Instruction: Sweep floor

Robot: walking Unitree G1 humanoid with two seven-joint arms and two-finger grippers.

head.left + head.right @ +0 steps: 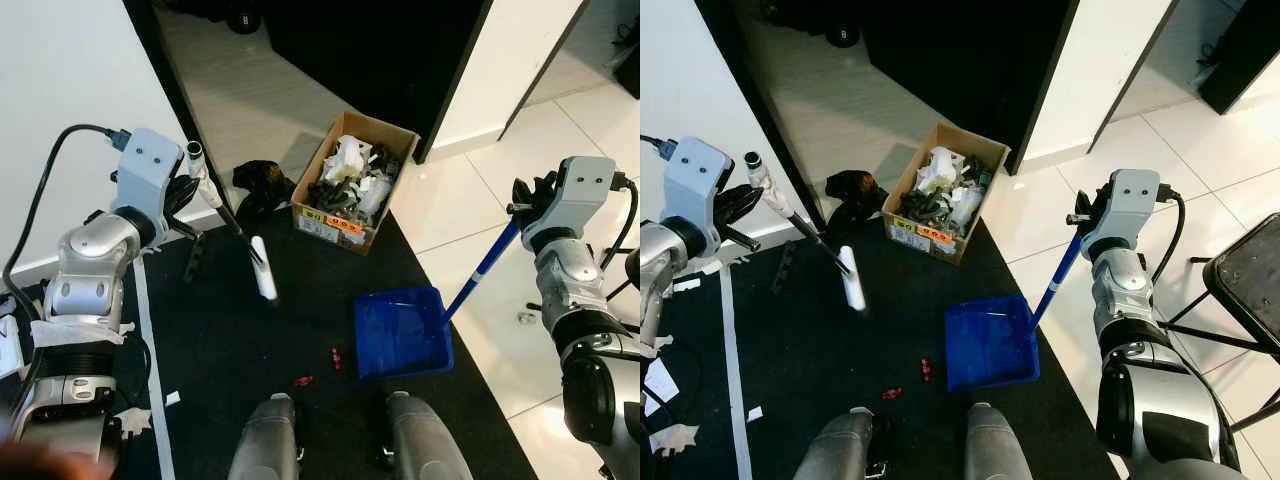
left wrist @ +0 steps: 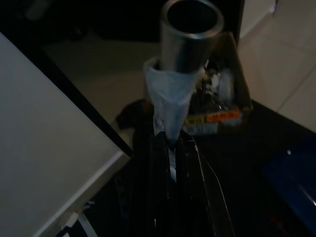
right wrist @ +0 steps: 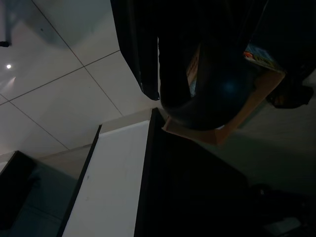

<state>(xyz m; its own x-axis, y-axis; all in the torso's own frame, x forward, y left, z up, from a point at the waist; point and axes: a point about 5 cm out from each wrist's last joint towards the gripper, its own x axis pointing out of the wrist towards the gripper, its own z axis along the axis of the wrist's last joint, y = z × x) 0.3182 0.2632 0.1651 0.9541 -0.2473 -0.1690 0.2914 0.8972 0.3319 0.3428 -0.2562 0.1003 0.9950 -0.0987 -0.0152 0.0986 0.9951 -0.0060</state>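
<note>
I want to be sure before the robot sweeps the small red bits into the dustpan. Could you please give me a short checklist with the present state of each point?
1. Left end effector holds the thin broom stick with the white lower end: ok.
2. Right end effector holds the blue handle of the blue plastic dustpan: ok.
3. Dustpan rests on the black floor mat, beside the bits: ok.
4. Small red debris pieces lie on the mat close to the dustpan and to the robot's feet: ok.
5. Broom's lower end touches the mat: cannot tell.
6. Open cardboard box full of rubbish stands apart from the sweeping path: ok.
</note>
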